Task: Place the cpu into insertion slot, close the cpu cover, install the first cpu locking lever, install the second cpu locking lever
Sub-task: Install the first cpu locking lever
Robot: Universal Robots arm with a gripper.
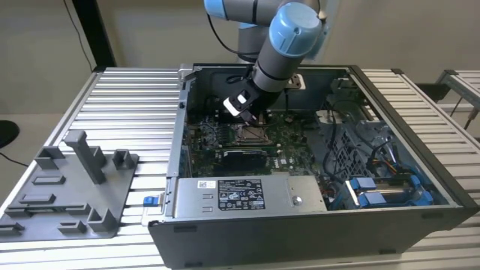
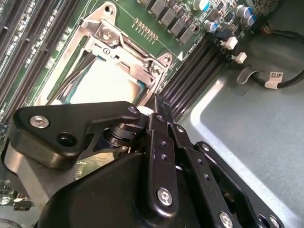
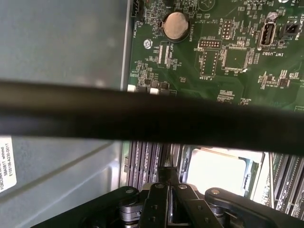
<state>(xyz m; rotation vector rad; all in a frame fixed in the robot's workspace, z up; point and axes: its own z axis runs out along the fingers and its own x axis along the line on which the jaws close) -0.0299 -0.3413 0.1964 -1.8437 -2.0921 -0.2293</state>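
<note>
Grey arm [image 1: 289, 34], light-blue joint caps. Black tool [image 2: 157, 105]. Green circuit board [image 3: 237, 71], white print. Pale silvery-grey cpu [image 2: 111, 85]; bright silver insertion slot [image 2: 102, 31] rim. Pale silver counter [image 1: 127, 107], ribbed stripes. Mid-grey tray [image 1: 67, 191], exterior view's left. Grey metal box [image 1: 300, 197], white label. Blue brackets [image 1: 375, 191], exterior view's right.

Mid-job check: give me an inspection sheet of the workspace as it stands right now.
Surface: slatted table carrying an open computer case.
Job's things: cpu lies in the slot, with the silver cover framing it; lever state cannot be told.
Clutter: grey fixture tray at the exterior view's left; small blue piece beside the case.
Grippers: gripper shut, low at the slot's edge; whether it grips anything cannot be told.
Cables: black tagged cable on the case floor; coloured wires near the blue drive bays.
Surroundings: plain wall; second table at the exterior view's right.
</note>
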